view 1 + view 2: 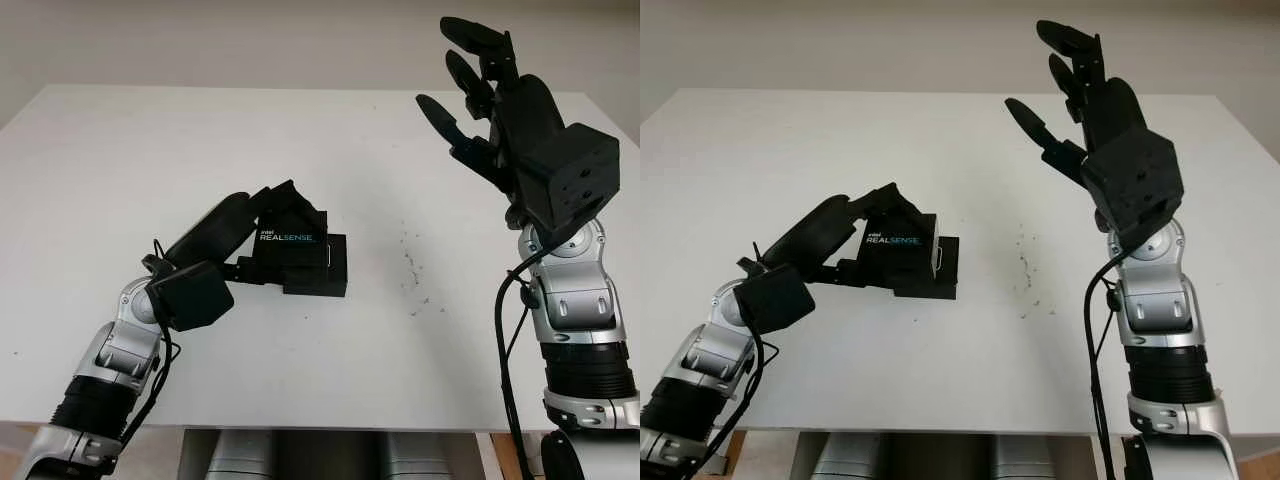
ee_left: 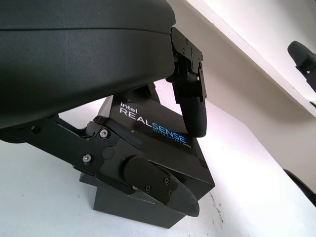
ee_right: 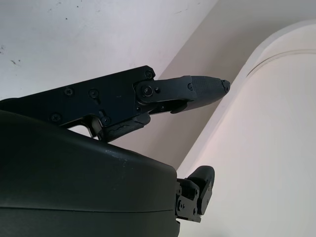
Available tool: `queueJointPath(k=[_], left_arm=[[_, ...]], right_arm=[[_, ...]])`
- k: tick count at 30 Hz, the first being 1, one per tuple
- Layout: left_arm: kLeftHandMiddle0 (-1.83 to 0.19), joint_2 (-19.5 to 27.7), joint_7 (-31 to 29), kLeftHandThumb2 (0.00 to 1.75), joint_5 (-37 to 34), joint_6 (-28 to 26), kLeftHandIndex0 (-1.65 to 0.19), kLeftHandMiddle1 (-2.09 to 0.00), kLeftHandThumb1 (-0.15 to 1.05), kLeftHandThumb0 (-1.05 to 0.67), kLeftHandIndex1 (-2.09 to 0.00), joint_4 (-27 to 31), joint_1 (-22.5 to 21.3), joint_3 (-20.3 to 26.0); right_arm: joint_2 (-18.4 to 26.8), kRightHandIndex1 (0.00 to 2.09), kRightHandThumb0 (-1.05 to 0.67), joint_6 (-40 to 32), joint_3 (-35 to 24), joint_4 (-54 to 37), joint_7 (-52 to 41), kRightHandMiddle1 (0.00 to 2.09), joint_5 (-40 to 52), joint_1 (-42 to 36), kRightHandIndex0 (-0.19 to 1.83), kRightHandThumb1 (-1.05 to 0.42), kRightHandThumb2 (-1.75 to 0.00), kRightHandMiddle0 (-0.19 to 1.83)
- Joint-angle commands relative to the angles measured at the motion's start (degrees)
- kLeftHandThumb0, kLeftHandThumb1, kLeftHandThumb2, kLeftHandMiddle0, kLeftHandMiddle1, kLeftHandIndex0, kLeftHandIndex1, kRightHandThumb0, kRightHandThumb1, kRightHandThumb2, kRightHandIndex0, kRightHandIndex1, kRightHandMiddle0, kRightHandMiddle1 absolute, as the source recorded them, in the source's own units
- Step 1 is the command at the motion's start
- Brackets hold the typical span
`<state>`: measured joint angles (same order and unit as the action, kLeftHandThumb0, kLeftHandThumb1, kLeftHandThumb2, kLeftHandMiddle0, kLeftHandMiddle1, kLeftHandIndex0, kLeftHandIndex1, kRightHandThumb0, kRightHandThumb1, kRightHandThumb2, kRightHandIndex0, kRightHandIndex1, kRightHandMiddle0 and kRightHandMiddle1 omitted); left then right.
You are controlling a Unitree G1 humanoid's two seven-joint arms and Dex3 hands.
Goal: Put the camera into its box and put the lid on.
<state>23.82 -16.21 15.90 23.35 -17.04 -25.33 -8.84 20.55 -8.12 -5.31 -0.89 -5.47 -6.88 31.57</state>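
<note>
A black lid (image 1: 290,237) printed "intel REALSENSE" is gripped by my left hand (image 1: 264,230), fingers over its top and thumb along its near side. The lid sits tilted on the black box base (image 1: 322,278), which stands on the white table slightly left of centre. In the left wrist view one finger (image 2: 192,108) presses the lid (image 2: 163,136) from above, the thumb (image 2: 158,185) lies along its lower edge, and the base (image 2: 116,203) shows beneath. The box's inside is hidden by the lid. My right hand (image 1: 468,85) is open and raised high above the table's right side.
The white table (image 1: 140,150) reaches to a pale wall at the back. Its front edge (image 1: 350,427) runs beneath both arms. A scatter of small dark specks (image 1: 412,272) marks the surface right of the box.
</note>
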Motion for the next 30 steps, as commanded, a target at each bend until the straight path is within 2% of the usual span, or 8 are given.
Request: queueJointPath(k=[1, 5, 9, 21, 30], left_arm=[[-0.34, -0.53, 0.8, 0.05, 0.73, 1.21, -0.29, -1.5, 0.98, -0.13, -1.32, -1.32, -1.53, -0.61], [-0.34, -1.16, 2.64, 0.05, 2.75, 2.54, -0.29, -1.48, 0.98, -0.12, -1.3, -2.55, -2.33, -1.01], [-0.3, -1.58, 4.47, 0.06, 4.23, 4.0, -0.26, -1.54, 0.99, -0.13, -1.32, -3.57, -3.09, -1.4], [-0.27, -2.5, 7.1, 0.05, 5.28, 7.43, -0.23, -1.56, 0.99, -0.12, -1.37, -7.16, -4.69, -1.84], [-0.27, -3.2, 6.81, 0.06, 4.79, 5.05, -0.22, -1.49, 1.01, -0.12, -1.34, -6.6, -3.95, -1.92]], right_arm=[[-0.27, 0.07, -0.68, -0.1, -0.05, -1.17, 0.33, 0.75, -0.03, -0.1, 0.17, -1.05, -0.29, -0.12], [-0.53, 0.06, -0.68, -0.32, -0.21, -1.33, 0.41, 0.75, 0.27, -0.22, 0.17, -1.05, -0.3, -0.12], [-0.48, 0.06, -0.68, -0.16, -0.14, -1.3, 0.46, 0.74, 0.17, -0.36, 0.17, -1.05, -0.3, -0.12], [-0.63, 0.06, -0.66, -0.41, -0.15, -1.84, 0.9, 0.73, 0.05, -0.78, 0.17, -1.05, -0.31, -0.11], [-0.63, 0.06, -0.67, -0.05, -0.17, -2.07, 1.13, 0.73, -0.05, -0.96, 0.18, -1.05, -0.31, -0.09]])
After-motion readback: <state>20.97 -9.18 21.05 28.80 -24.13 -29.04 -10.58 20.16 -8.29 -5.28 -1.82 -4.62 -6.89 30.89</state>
